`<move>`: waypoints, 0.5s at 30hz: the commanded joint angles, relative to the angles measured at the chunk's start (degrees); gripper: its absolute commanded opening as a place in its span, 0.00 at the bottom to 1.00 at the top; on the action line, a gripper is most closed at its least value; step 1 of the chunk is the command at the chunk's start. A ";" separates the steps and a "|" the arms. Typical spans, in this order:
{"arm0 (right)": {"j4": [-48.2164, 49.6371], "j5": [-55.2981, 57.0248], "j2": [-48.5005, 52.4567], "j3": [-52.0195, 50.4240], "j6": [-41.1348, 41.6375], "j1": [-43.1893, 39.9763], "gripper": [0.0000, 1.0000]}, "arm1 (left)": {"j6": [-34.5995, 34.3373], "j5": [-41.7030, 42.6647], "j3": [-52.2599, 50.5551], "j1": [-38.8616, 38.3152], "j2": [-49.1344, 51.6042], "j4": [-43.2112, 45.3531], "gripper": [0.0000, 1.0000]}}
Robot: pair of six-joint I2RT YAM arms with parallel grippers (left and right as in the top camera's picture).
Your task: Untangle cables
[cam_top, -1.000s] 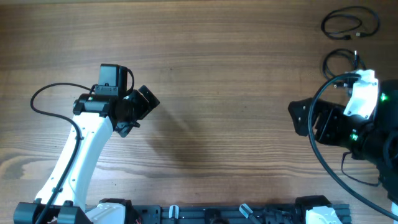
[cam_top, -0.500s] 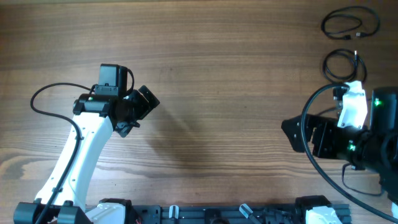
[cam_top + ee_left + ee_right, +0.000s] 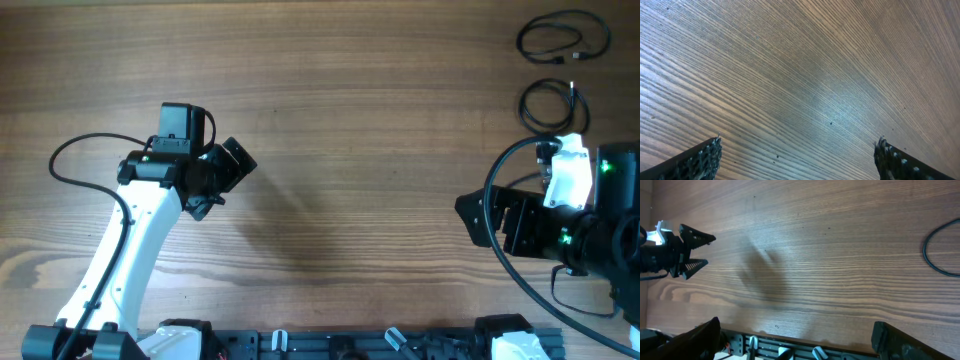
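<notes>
**On the table: both grippers wide and empty, two cables at the far right**

At the left of the wooden table (image 3: 350, 80), we find the left gripper (image 3: 228, 172) above bare wood, pointing right. Its jaws stand wide apart and hold nothing. The left wrist view shows only wood grain between its two fingers (image 3: 700, 160).

Further right, the right gripper (image 3: 478, 212) points left, toward the middle of the table. Its jaws likewise stand wide apart and hold nothing. The right wrist view shows its fingers (image 3: 695, 340) at the two lower corners with wood between them.

At the far right corner lie the cables, and no finger touches either one. The upper cable (image 3: 556, 59) lies in a flat loop nearest the far edge. The lower cable (image 3: 524, 104) lies in a smaller loop just on the near side of it, and the two loops sit apart. The lower cable's near end lies just beside the right arm's white wrist housing (image 3: 570, 170); we cannot tell whether they touch.
</notes>
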 commanded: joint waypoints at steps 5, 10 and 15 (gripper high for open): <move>0.15 1.33 0.68 0.04 -0.76 0.28 1.00 | -0.11 -0.37 -0.46 0.15 0.52 0.00 1.00; 0.15 1.33 -1.03 0.04 -0.76 0.28 1.00 | -0.11 -0.37 -0.46 0.15 0.52 0.00 1.00; 0.13 1.33 -3.21 0.04 -0.74 0.28 1.00 | -0.11 -0.37 -0.46 0.15 0.52 0.00 1.00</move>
